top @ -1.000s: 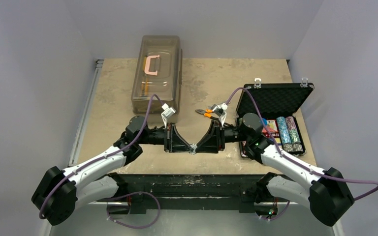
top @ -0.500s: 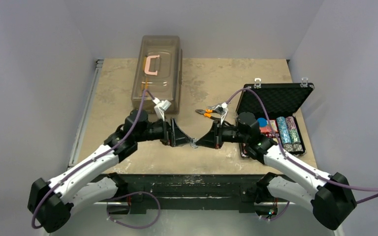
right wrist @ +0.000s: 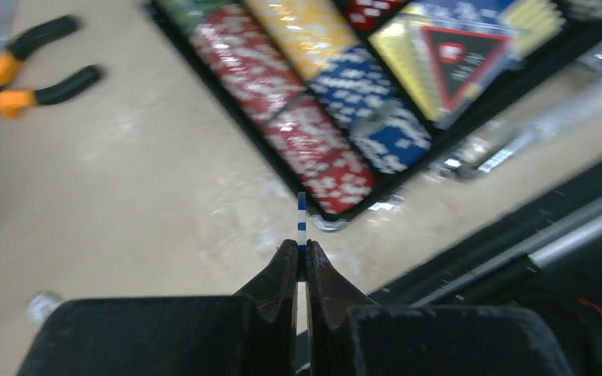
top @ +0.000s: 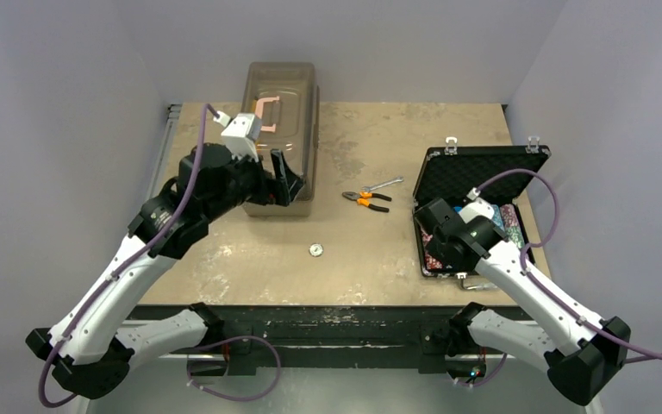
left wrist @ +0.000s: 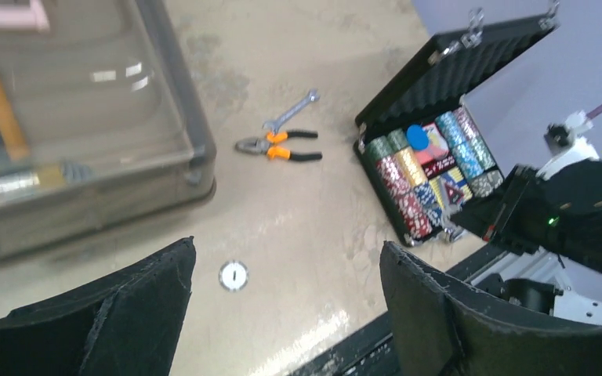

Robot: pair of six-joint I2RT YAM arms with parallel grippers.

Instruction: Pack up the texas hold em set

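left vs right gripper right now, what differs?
The left gripper is open and empty; the right gripper is shut on a blue-and-white chip, held edge-on. The left gripper is by the brown box; the right gripper is by the open case. Both have black fingers.

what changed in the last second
The left gripper opened and swung back-left toward the brown box. The right gripper shut on a blue-and-white chip and drew back to the case. Box, case and pliers stayed put.
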